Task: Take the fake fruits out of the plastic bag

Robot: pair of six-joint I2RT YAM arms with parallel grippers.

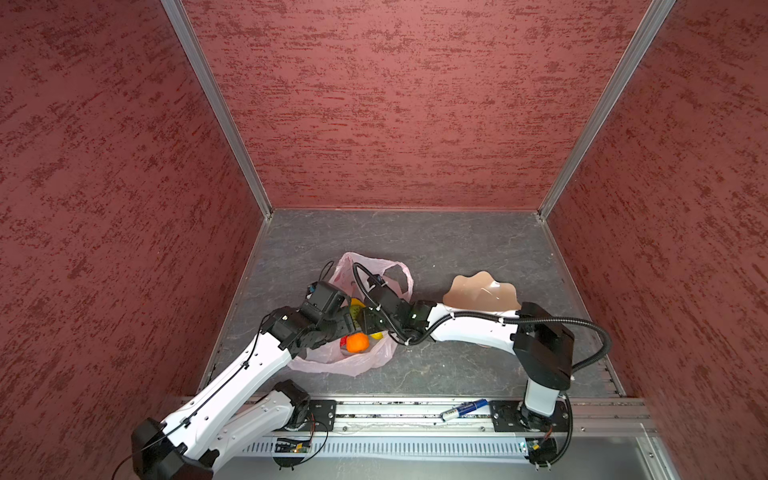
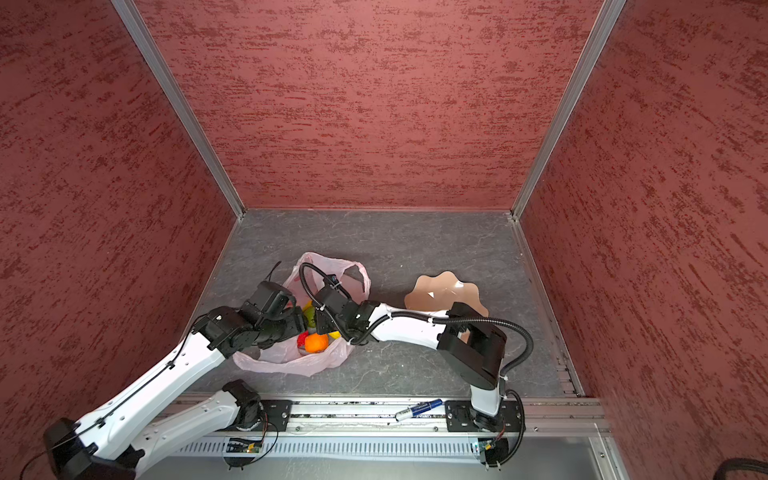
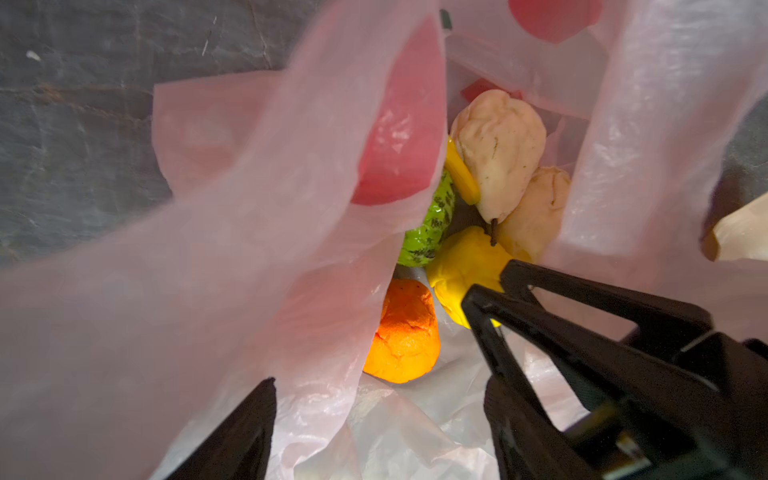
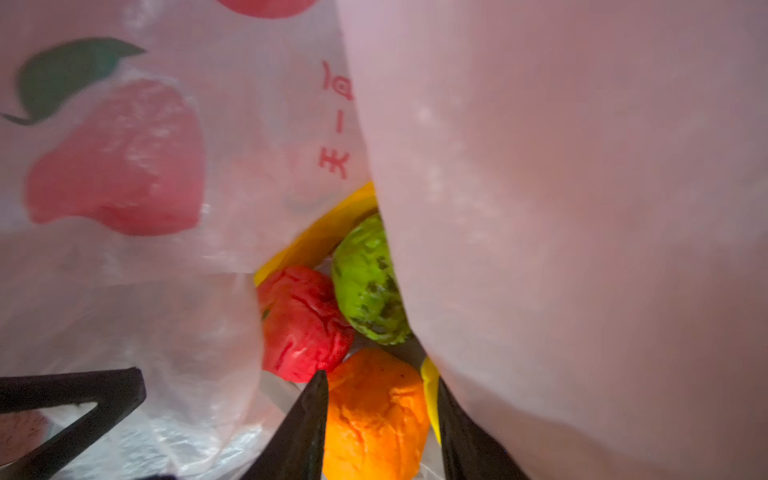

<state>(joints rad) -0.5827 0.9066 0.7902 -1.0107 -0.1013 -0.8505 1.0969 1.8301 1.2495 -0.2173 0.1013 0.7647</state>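
One plastic bag [image 1: 332, 361] is holding seven fake fruits [image 2: 316, 343]: one orange fruit [image 3: 403, 332], one lemon [image 3: 461, 270], one banana [image 3: 459, 174], one green ball [image 3: 432, 224], one red ball [image 4: 303, 320], two cream-white pieces [image 3: 498, 149]. One peach bowl [image 1: 478, 291] and one blue marker [image 1: 463, 409] are sitting outside it.

In both top views the left arm [image 1: 257, 370] and the right arm [image 1: 469, 328] cover the jaws of the left gripper [image 3: 378, 384] and the right gripper [image 4: 380, 379], so we cannot tell there what they touch. The right arm also hides part of the bowl's [image 1: 478, 291] rim. In the right wrist view, blurred film of the plastic bag [image 4: 582, 208] leaves us only a sliver of the lemon [image 4: 429, 388] and a strip of the banana [image 4: 330, 230]; the orange fruit [image 4: 374, 415] runs off the picture's edge.
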